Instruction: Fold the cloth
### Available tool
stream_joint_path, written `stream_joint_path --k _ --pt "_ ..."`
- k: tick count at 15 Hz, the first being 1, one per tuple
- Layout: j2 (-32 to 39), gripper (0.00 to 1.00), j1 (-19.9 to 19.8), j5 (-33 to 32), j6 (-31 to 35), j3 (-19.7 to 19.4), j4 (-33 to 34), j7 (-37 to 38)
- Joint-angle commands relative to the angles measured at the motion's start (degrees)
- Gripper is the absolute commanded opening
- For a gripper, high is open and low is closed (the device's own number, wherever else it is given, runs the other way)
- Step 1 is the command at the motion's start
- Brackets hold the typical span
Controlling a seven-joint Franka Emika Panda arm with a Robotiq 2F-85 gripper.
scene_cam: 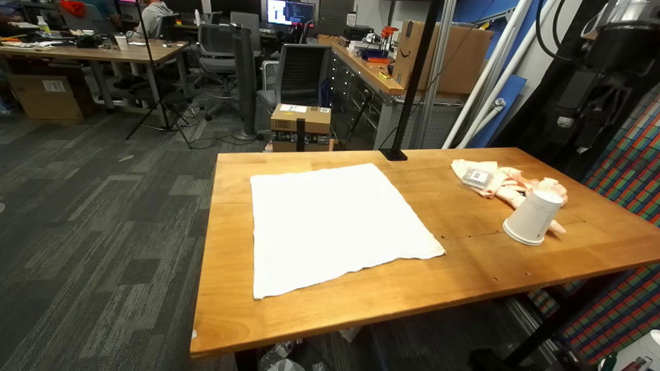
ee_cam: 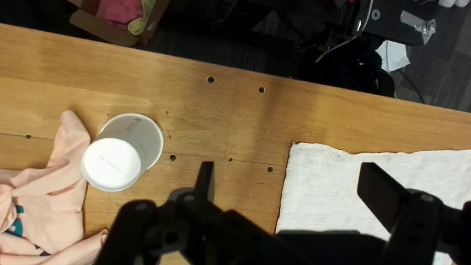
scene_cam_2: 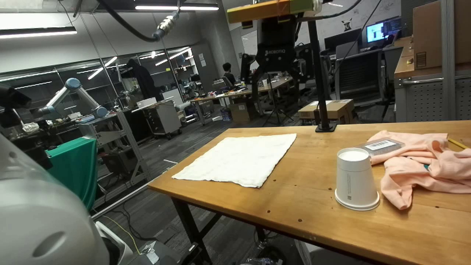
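Observation:
A white cloth lies flat and spread out on the wooden table. It also lies flat in an exterior view, and one corner with parts of two edges shows in the wrist view. My gripper hangs well above the table with its fingers wide apart and nothing between them. It also shows in an exterior view at the upper right. In the wrist view the gripper has one finger over bare wood and one over the cloth. The gripper body hides part of the cloth there.
A white paper cup stands upside down beside a crumpled peach garment. A small clear case with a label rests on the garment. A black post is fixed at the table's far edge.

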Motion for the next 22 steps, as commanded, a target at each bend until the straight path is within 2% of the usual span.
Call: stream_joint_path --k 1,19,22 --pt "0.13 1.00 -1.73 0.38 -0.12 1.58 0.10 -0.34" --pt "0.13 1.00 -1.73 0.38 -0.12 1.58 0.10 -0.34" --pt "-0.13 1.00 -1.20 0.47 1.71 2.28 -1.38 -1.30"
